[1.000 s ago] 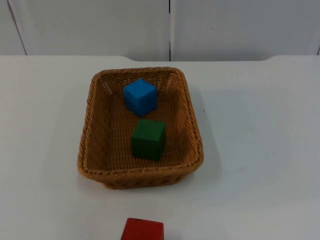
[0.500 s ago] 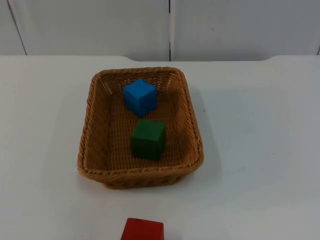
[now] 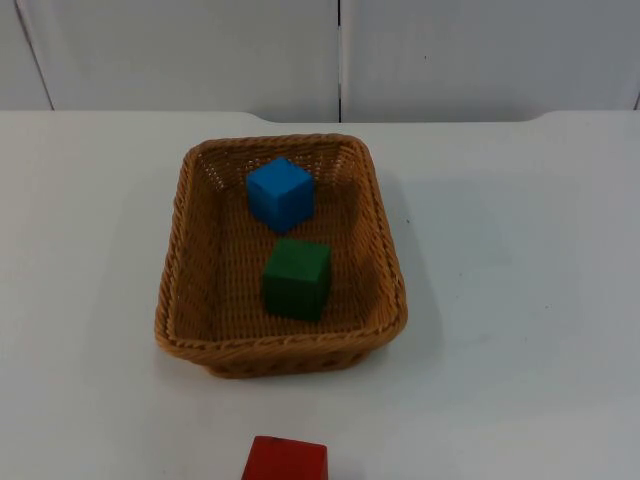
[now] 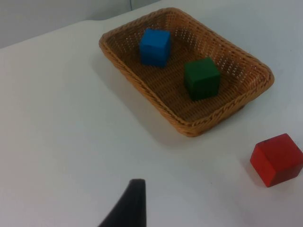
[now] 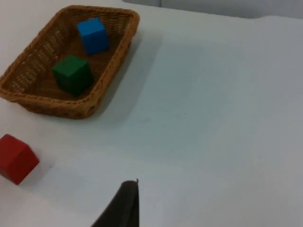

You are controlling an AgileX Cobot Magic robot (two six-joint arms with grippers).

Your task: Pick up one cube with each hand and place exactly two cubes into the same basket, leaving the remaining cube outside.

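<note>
Two cubes in the basket, one left outside, both arms drawn back

Ahead of the left gripper (image 4: 130, 208) and right gripper (image 5: 124, 208), whose finger spread I cannot tell, the red cube (image 3: 286, 460) sits nearest on the table (image 3: 520, 300); beyond it the basket (image 3: 180, 300) holds the green cube (image 3: 296, 278), then the blue cube (image 3: 280, 193). The task looks complete: best kept clear, nothing nudged

basket (image 5: 114, 51): blue cube (image 5: 93, 35), green cube (image 5: 72, 74) inside | red cube (image 5: 16, 158) outside on table (image 5: 213, 118)
</note>
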